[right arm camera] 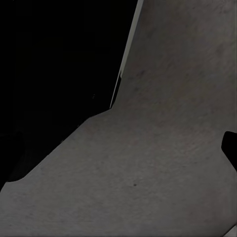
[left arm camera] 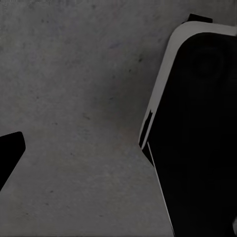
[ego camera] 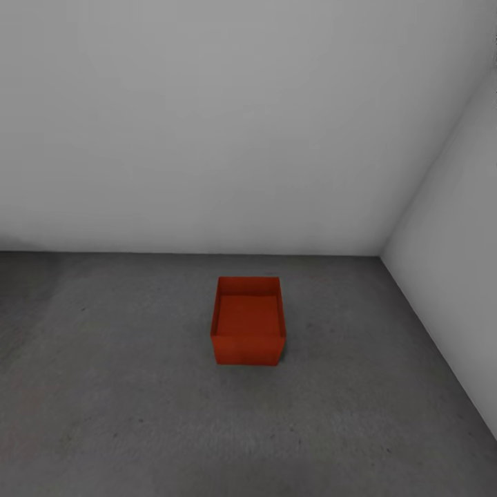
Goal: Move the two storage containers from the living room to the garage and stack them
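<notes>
Grippers: both hanging over bare floor (left arm camera: 74,98); grip state indiscernible.
Red-orange rectangular plastic bin (ego camera: 248,321): sitting straight ahead, centred between arms, near garage's right corner.

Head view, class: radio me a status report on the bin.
One red-orange rectangular plastic bin upright on the dark grey concrete floor, open, empty. Gripper states unclear. Nothing beside it.

Black robot body (left arm camera: 197,138) cut off by frame edge

The left wrist view looked down on the mottled grey floor (left arm camera: 84,98), with a large black, pale-edged body (left arm camera: 202,133), perhaps the robot's base, at one side and a small dark tip (left arm camera: 10,153) at the opposite edge.
</notes>
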